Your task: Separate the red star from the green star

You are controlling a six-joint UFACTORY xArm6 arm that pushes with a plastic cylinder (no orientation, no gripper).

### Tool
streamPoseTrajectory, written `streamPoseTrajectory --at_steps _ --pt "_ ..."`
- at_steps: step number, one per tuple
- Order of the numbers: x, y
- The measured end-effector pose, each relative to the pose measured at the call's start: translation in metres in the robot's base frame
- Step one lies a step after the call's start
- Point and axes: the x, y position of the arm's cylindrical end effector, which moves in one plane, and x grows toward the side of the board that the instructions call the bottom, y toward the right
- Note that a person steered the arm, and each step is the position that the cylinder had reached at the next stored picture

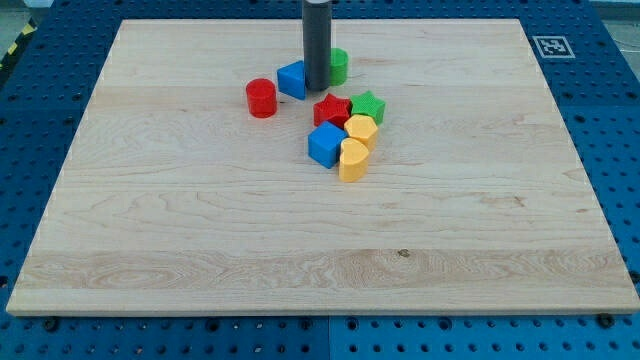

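No jaws here, only my tip (317, 88), resting between blue block (292, 79) and green cylinder (339, 66), just above red star (332, 109). Red star touching green star (368, 106) near bench (200, 230) centre. Probably light, rigid, easily slid; best nudged at the seam. Unreadable square marker (548, 45), no brands.

No readable text; only a black-and-white square marker (549, 46) beside the wooden board's (200, 250) top-right corner.

Pale wooden board (200, 230), visible grain, smooth matt finish; red star (331, 109) and green star (368, 105) matt ribbed plastic; rod (317, 40) dark grey, dull sheen; blue perforated base (610, 130), matt.
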Motion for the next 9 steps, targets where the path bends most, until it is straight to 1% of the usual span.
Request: streamPoseTrajectory --at_steps 1,3,4,5,6,7,8,9 --pt "-0.005 0.001" --pt "-0.078 0.001" --pt "-0.068 0.001" --pt "-0.029 0.001" --pt "-0.012 0.011" --pt "-0.039 0.033" --pt "-0.079 0.040" --pt "-0.072 0.043"
